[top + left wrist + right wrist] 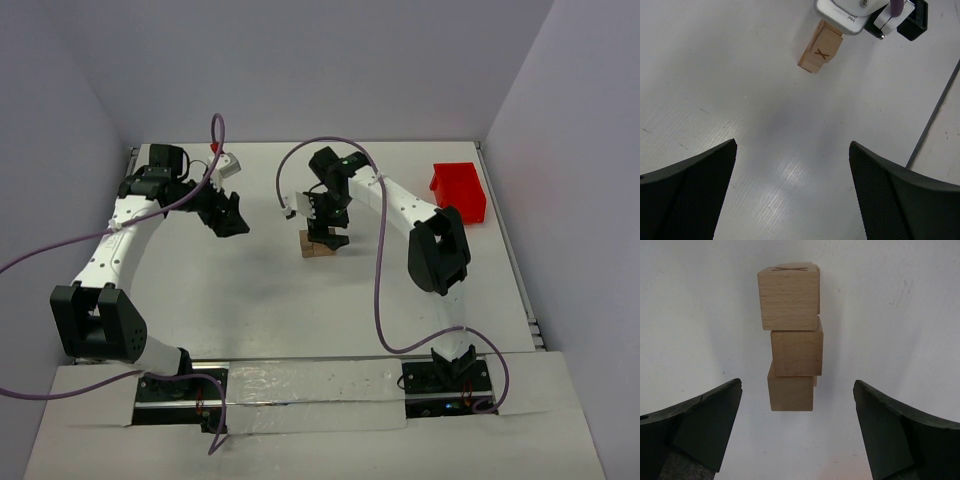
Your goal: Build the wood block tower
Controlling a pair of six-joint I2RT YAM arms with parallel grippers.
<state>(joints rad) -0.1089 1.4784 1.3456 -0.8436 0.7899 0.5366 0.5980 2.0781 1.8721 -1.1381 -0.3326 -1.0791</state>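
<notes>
right wrist view, tower (792, 347) ahead of released right jaws, left jaws released, red bin (459, 190) apart

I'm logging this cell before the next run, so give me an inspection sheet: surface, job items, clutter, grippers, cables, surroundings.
Surface: white table, faint scuffs in the wrist views.
Job's things: tower, cubes stacked in layers, three visible side by side, slightly offset; top block marked X. No loose cubes seen.
Clutter: red bin at the table's far right; contents not visible.
Grippers: left gripper open, empty, off to the side of the tower; right gripper open, over the tower, fingers not touching it.
Cables: purple cables loop loose from both arms.
Surroundings: plain pale walls on three sides; nothing else seen.
</notes>
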